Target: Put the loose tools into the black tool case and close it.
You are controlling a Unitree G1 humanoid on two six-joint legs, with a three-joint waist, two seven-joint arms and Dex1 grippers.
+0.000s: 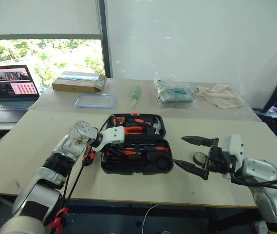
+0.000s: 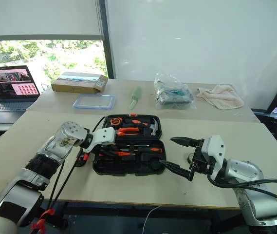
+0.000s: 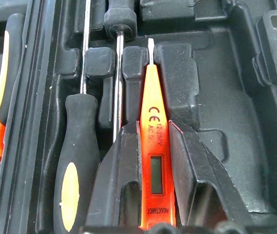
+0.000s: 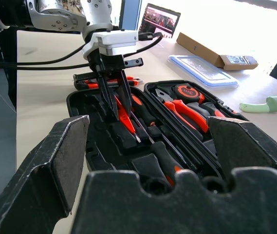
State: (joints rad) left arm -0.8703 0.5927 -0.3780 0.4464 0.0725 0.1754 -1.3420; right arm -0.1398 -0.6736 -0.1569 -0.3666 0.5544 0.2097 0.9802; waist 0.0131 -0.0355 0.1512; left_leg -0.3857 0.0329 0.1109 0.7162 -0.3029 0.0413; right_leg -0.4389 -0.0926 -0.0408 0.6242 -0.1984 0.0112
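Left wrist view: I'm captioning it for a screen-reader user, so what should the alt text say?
The left gripper is shut on a small orange tester screwdriver, its jaws clamping the body, tip aimed into a moulded slot of the open black plastic tool case. Beside it lies a black-and-orange-handled screwdriver, already seated in the case.

You see a black tool case (image 1: pixel 133 163) holding orange-and-black screwdrivers (image 3: pixel 75 165), black fingers (image 3: pixel 114 180) around a translucent orange tester screwdriver (image 3: pixel 155 161) with black lettering, orange-handled pliers (image 1: pixel 131 130), and a clear food container (image 1: pixel 95 101) with a blue rim.
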